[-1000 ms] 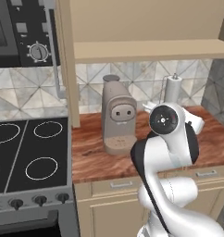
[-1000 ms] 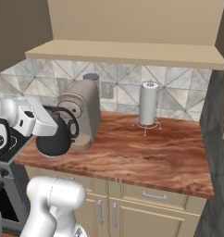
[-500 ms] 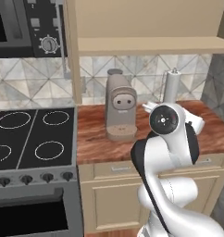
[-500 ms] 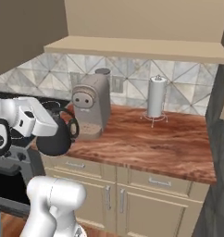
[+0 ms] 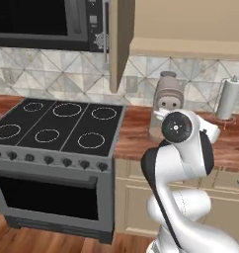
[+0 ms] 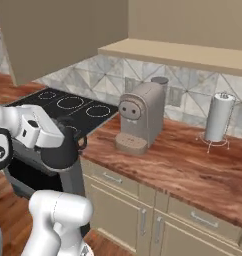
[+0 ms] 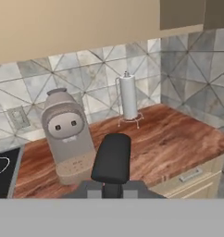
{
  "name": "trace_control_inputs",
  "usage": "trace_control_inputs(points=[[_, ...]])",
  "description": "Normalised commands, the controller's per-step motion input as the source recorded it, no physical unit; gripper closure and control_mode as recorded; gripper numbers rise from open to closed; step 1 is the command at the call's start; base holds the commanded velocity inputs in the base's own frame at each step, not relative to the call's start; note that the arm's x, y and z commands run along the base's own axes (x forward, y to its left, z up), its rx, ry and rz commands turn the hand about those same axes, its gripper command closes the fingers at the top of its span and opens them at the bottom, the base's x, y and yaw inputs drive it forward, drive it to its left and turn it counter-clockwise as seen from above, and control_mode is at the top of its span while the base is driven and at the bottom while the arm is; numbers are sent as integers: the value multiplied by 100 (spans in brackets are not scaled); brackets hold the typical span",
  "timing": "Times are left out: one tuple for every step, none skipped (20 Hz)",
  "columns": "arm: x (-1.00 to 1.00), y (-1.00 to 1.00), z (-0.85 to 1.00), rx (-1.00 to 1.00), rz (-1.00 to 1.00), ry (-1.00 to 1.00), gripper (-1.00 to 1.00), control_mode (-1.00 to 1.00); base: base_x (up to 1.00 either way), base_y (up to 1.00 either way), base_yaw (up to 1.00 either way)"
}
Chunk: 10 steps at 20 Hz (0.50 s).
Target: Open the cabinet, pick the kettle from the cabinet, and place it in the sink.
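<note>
Kettle (image 6: 60, 150), glossy black dome, looped top handle pinched in the gripper (image 7: 112, 184), above the floor

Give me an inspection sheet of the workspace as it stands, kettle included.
Surface: reddish wood countertop, with a tiled backsplash behind it.
Job's things: black kettle held in the air, off the counter near its left end; cabinet door swung open.
Clutter: taupe coffee machine and paper towel holder, both upright near the backsplash.
Grippers: tool shut on the kettle's handle.
Cables: nothing seen.
Surroundings: black stovetop left of the counter, microwave above it, drawer cabinets under the counter.
</note>
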Motion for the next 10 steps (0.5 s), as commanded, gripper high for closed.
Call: trace_control_inputs(points=[[0, 0, 0, 0, 0, 0, 100, 100, -24, 6, 57], [0, 0, 0, 0, 0, 0, 100, 100, -22, 7, 57], [0, 0, 0, 0, 0, 0, 100, 100, -22, 7, 57], [0, 0, 0, 0, 0, 0, 100, 100, -21, 7, 56], [0, 0, 0, 0, 0, 0, 100, 100, -19, 6, 55], [0, 0, 0, 0, 0, 0, 100, 100, -18, 8, 54], [0, 0, 0, 0, 0, 0, 100, 100, -17, 8, 53], [0, 0, 0, 0, 0, 0, 100, 100, -16, 8, 52], [0, 0, 0, 0, 0, 0, 100, 100, -14, 9, 51], [0, 0, 0, 0, 0, 0, 100, 100, -13, 10, 50]])
